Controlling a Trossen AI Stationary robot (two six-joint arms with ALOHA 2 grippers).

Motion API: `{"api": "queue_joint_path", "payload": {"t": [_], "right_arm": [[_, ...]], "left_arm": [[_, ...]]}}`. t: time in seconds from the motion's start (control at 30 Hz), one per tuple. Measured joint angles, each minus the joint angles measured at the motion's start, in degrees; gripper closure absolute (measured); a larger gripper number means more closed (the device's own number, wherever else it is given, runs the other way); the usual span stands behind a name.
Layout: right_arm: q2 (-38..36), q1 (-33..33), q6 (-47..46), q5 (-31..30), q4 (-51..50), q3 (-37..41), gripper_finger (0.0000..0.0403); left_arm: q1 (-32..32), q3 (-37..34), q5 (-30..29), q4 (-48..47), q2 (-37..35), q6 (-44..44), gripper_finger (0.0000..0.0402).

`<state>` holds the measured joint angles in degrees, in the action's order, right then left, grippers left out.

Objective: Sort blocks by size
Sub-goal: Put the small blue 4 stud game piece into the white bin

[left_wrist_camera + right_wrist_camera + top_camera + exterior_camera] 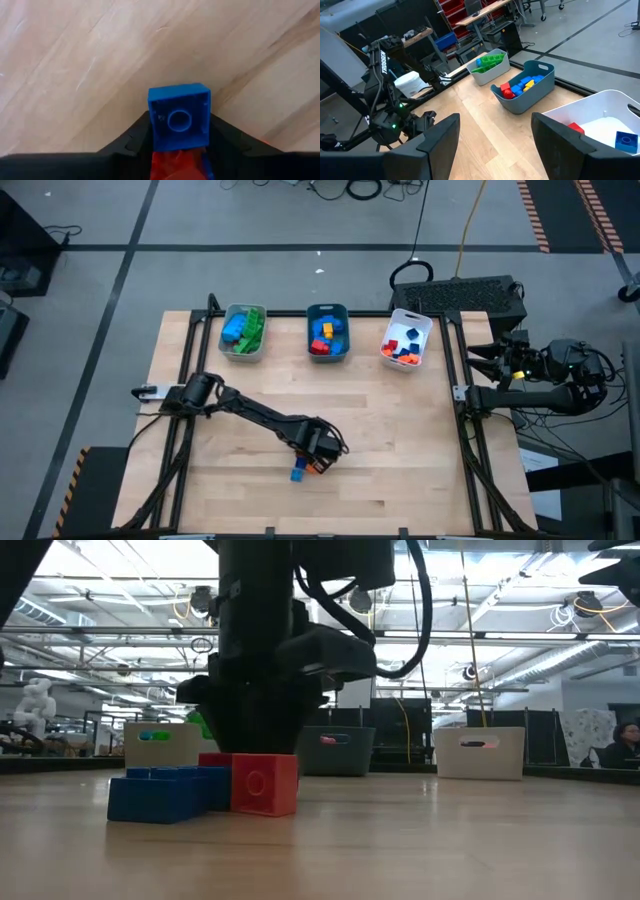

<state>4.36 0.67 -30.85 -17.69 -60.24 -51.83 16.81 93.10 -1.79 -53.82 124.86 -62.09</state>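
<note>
between the left gripper [318, 455] fingers, low at table's near-centre, sits a blue block [179, 117], w/ a red block [264, 783] touching it. jaws narrowed to the blue block's flanks; firm grip or only contact: cannot tell. right gripper [495, 137] parked off table's right edge, jaws wide, holding nothing. progress: mostly done. grey tray [228, 342] has big blue/green bricks, teal tray [310, 330] mid-size mixed, white tray [424, 330] small ones. left to sort, as far as visible: the cluster of blocks by the jaws.
</note>
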Motion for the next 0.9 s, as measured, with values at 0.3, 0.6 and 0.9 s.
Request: {"api": "queue_joint_path", "payload": {"t": [0.3, 0.6, 0.9], "right_arm": [[0.0, 0.0, 0.0, 0.0, 0.0, 0.0, 0.0165], [0.0, 0.0, -1.37, 0.0, 0.0, 0.0, 0.0165], [0.0, 0.0, -1.7, 0.0, 0.0, 0.0, 0.0165]], "left_arm": [[-5.13, 3.0, -1.14, 4.67, 0.22, 6.39, 0.0263], [-18.63, 9.18, -5.15, 31.0, 0.13, 22.02, 0.0263], [-27.69, 9.31, -10.31, 59.27, 2.11, 32.65, 0.0263]]}}
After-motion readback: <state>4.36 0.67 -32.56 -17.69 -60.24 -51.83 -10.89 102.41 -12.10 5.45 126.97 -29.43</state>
